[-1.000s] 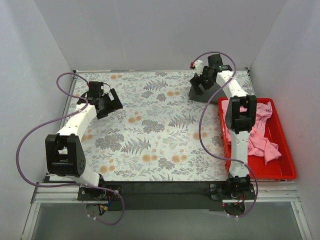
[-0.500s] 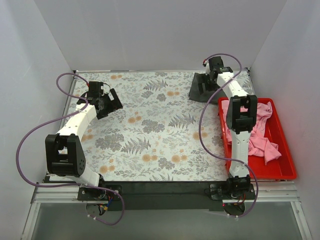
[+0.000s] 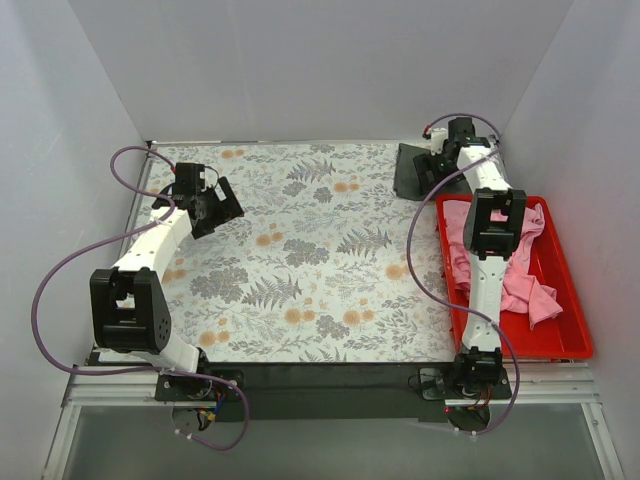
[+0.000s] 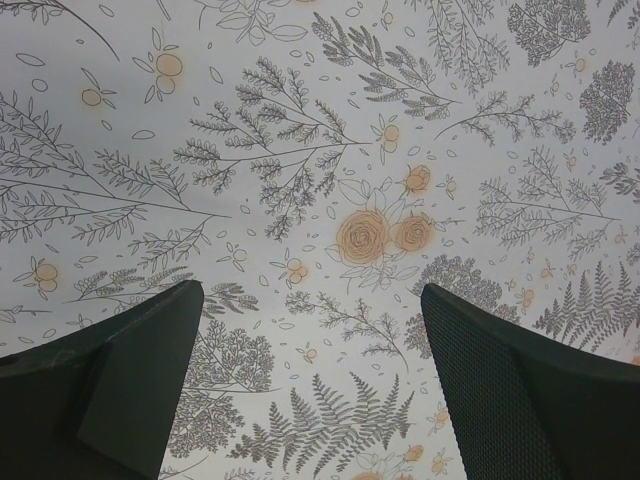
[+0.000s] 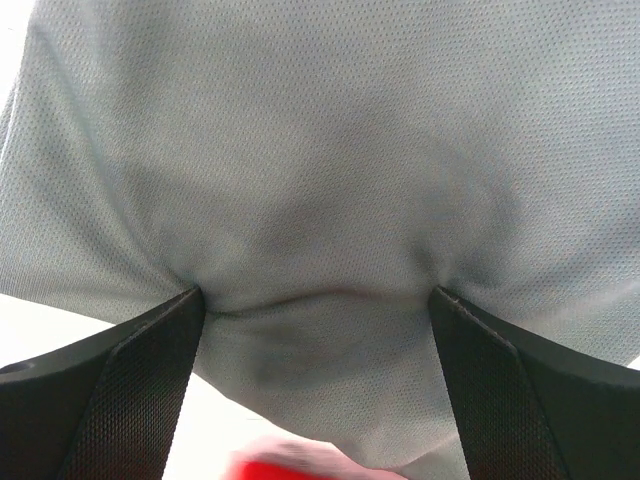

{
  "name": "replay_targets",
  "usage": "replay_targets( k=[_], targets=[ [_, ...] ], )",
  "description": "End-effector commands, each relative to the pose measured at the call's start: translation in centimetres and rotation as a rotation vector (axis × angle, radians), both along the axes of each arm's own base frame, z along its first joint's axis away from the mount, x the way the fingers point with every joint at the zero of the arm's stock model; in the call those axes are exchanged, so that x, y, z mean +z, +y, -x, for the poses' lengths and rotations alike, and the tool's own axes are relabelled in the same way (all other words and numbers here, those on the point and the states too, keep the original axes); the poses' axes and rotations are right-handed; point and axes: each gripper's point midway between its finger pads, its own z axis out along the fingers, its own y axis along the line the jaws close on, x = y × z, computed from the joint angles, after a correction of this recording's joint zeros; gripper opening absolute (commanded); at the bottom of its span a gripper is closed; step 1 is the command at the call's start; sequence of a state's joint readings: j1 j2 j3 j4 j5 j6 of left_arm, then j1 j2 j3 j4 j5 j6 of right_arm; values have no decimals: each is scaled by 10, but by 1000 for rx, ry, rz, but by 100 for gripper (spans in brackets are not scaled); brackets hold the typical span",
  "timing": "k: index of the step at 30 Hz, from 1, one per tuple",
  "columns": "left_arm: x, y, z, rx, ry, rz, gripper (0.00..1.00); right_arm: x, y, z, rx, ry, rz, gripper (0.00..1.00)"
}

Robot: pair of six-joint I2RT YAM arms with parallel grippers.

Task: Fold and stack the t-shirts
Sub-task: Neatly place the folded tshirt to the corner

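Observation:
The dark charcoal t-shirt (image 3: 412, 172) lies folded at the back right of the table, next to the tray's far end. My right gripper (image 3: 445, 160) is on top of it. In the right wrist view the jaws stand wide apart, and the gripper (image 5: 315, 300) presses into the grey cloth (image 5: 320, 150), which bunches between the fingers. Pink t-shirts (image 3: 525, 275) lie crumpled in the red tray (image 3: 575, 335), partly under the right arm. My left gripper (image 3: 222, 205) is open and empty over the left side of the table; in its wrist view (image 4: 310, 295) only the floral cloth lies below it.
The floral table cloth (image 3: 300, 260) covers the table. White walls close in at the back and both sides; the right gripper is near the back right corner. A blurred bit of red (image 5: 290, 468) shows at the bottom of the right wrist view.
My right gripper has moved right toward the back right corner, and the dark shirt has shifted right with it. The left arm has not moved.

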State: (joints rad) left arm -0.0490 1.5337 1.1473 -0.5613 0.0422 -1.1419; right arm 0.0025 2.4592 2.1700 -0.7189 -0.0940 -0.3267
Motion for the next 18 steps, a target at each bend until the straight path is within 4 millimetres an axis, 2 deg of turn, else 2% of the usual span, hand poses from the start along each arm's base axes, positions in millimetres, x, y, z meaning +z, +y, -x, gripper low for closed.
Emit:
replay_targets(
  k=[1, 11, 18],
  targets=[
    [6, 1, 2, 5, -15, 10, 90, -33, -42, 19, 119, 95, 24, 98],
    [5, 1, 5, -2, -10, 11, 91, -34, -83, 7, 223, 44, 113, 98],
    [4, 2, 5, -7, -8, 0, 91, -34, -95, 3, 185, 39, 141, 98]
  ],
)
